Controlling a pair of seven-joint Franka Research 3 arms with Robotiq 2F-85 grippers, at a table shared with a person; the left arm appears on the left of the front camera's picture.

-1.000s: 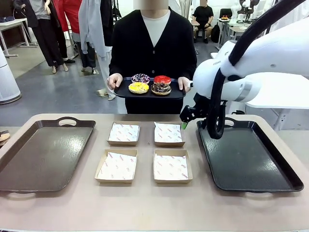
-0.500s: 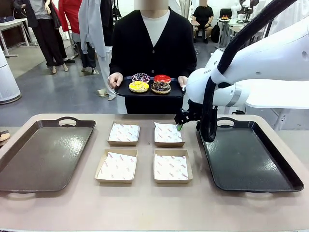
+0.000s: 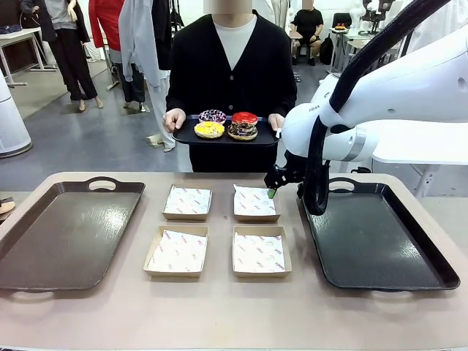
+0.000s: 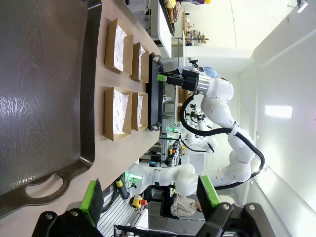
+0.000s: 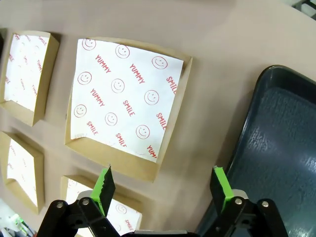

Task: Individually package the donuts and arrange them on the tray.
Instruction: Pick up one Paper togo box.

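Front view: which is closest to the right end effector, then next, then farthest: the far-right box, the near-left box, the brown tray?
1. Far-right box, just beside the right end effector.
2. Near-left box, left of the middle, robot's side.
3. Brown tray, at the table's left end.

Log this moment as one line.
right hand: open, near far-right box | left hand: open, beside left tray | donuts: on person's held tray

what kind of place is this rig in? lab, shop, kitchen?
Probably a robot lab or demo hall, not a bakery: open grey floor with other work tables and bystanders behind, plus a staged table of empty trays and paper-lined boxes.
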